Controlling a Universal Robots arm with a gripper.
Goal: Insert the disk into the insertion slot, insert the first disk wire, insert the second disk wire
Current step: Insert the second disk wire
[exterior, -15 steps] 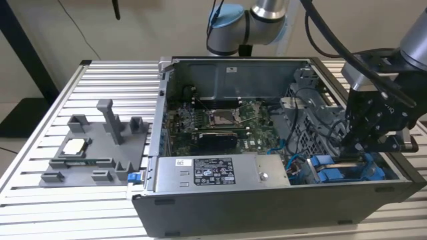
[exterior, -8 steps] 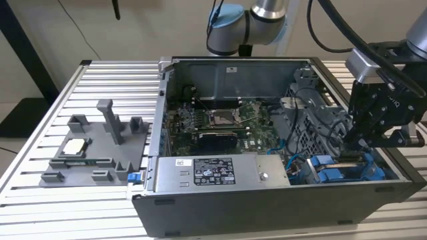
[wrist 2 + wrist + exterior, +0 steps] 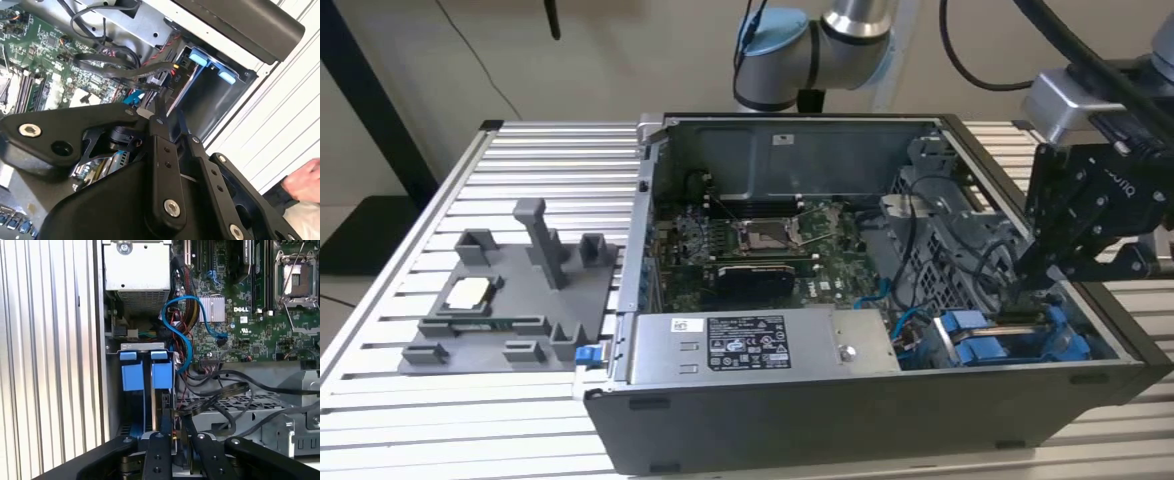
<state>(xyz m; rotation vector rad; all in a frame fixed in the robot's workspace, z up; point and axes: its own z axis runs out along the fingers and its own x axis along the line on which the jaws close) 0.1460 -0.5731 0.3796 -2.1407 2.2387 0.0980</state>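
Note:
The disk sits edge-on inside the insertion slot, its blue carrier tabs showing at the slot's mouth. In the exterior view the slot is at the near right corner of the open computer case. My gripper reaches down into that corner. In both wrist views its fingers are at the disk's end, and the gripper is part open. The contact between connector and disk is hidden by the fingers.
A grey power-supply box lies along the case's front wall, and the motherboard is behind it. A blue cable loops near the cage beside a perforated panel. A grey fixture stands at the exterior view's left. A person's hand is outside the case.

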